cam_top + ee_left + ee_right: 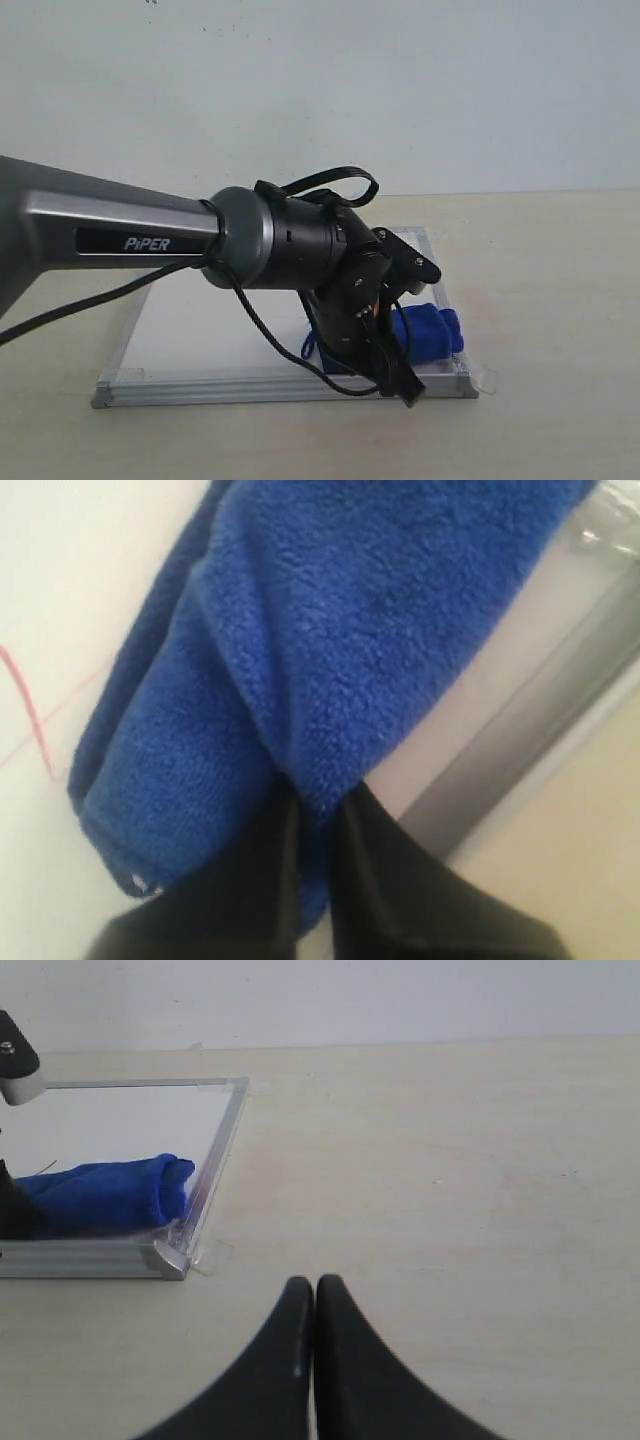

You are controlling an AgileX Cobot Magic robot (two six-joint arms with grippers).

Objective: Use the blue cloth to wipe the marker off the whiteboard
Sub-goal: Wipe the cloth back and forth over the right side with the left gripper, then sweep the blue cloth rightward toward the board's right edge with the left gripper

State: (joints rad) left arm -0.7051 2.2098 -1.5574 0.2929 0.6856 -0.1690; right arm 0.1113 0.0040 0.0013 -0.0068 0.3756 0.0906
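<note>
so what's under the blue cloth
The whiteboard, near its framed edge. Red marker lines show beside the blue cloth; any strokes beneath it are hidden.

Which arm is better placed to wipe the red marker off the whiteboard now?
Left. The left gripper is shut on the blue cloth, which lies on the whiteboard with the marker lines beside it. The right gripper is shut on nothing, over the table, off the board.

One legible marking is present. The lettering "PiPER" [147,243] is printed in white on a black inset strip [110,241]. This strip runs along the grey forearm link [60,205] of the arm carrying the left end effector [397,368].
</note>
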